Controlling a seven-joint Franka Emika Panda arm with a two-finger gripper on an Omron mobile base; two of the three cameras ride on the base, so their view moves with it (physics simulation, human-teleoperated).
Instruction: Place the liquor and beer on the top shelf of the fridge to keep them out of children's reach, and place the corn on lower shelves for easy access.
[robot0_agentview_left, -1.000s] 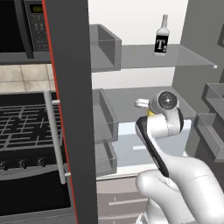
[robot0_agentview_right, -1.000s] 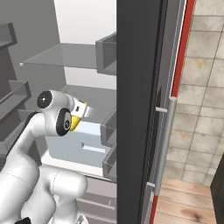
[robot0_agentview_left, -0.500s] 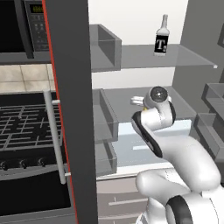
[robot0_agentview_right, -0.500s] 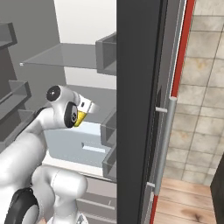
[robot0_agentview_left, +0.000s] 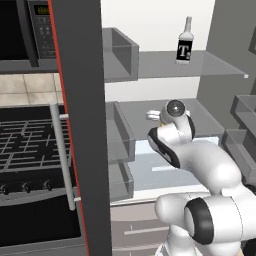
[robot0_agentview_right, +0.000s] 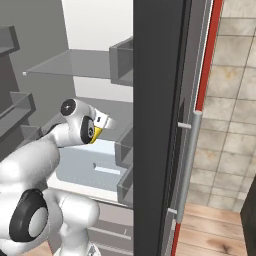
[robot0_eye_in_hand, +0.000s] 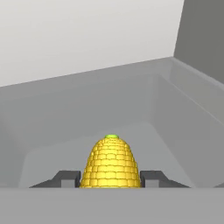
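Observation:
The yellow corn (robot0_eye_in_hand: 111, 161) with its greenish tip sits between my two dark fingertips (robot0_eye_in_hand: 66, 178), and my gripper (robot0_eye_in_hand: 111, 179) is shut on it. From the right base view, the corn (robot0_agentview_right: 95, 134) shows just under the hand, held above a lower shelf (robot0_agentview_right: 110, 106) inside the fridge (robot0_agentview_left: 150, 20). The liquor (robot0_agentview_left: 184, 47), a pale bottle with a black T label, stands upright on the top shelf (robot0_agentview_left: 212, 65), well above and to the right of my gripper (robot0_agentview_left: 153, 116). The beer is out of view.
Grey door bins (robot0_agentview_left: 120, 50) line the fridge's left side, with more bins (robot0_agentview_left: 245, 112) on the right. A white drawer (robot0_agentview_left: 150, 172) lies below the shelf. The black oven (robot0_agentview_left: 30, 145) and microwave (robot0_agentview_left: 20, 25) stand left of the dark door edge (robot0_agentview_left: 80, 125).
The arm has stretched deeper into the fridge, carrying the corn up and back over the lower shelf. The liquor has not moved.

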